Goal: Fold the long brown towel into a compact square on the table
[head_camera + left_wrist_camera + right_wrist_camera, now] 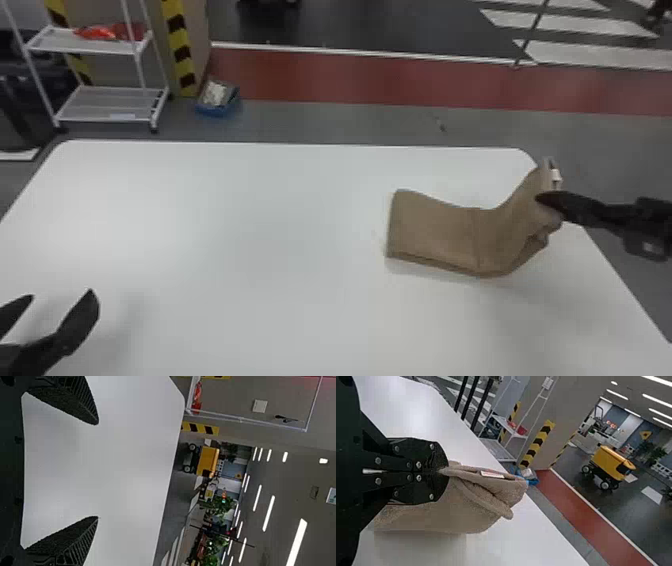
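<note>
Towel (435, 230), brown, 1: at the right of the table (225, 225), 1 end lying on the top, the other raised off it. Right gripper (544, 199), 1: closed on the raised end, cloth pinched between the 2 fingertips; the rest of the towel slopes down from there toward the table's middle. Label (556, 175), white, 1: on the raised end, near the fingertips. Left gripper (61, 294), 1: 2 fingers spread wide, over the table's near left, well apart from the towel.

Industrial hall — hazard stripes (177, 37)
</note>
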Robot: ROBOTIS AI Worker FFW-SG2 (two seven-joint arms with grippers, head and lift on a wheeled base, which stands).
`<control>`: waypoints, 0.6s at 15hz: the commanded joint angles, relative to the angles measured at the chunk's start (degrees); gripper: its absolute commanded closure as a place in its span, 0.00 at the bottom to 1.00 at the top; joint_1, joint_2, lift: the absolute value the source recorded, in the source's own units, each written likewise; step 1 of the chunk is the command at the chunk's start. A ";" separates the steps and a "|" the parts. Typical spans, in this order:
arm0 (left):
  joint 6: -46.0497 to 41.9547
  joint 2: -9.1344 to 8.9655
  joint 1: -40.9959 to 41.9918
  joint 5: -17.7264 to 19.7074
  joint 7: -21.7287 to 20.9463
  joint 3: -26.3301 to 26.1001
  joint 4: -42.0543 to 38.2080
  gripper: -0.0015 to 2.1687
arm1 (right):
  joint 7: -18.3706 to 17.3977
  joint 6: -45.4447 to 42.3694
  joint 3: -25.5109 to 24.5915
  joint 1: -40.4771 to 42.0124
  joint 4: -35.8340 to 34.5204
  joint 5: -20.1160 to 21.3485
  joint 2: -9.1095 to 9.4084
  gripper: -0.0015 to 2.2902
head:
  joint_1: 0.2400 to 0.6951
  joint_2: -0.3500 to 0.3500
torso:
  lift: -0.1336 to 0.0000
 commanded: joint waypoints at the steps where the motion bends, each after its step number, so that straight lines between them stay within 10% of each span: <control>1: 0.00 0.00 0.25 -0.06 -0.07 0.14 -0.08 0.01 | -0.17 0.12 4.38 -2.36 0.11 2.89 3.75 0.61 | 1.00 0.35 | 0.08; 5: 0.00 0.09 0.43 -0.06 -0.25 0.22 -0.08 0.01 | -0.70 0.12 11.32 -3.42 0.55 7.11 10.61 0.61 | 1.00 0.50 | 0.08; 9: 0.00 0.26 0.61 0.03 -0.34 0.84 0.35 0.01 | -0.79 -0.70 14.40 -3.42 2.57 9.30 13.07 0.61 | 1.00 0.63 | 0.08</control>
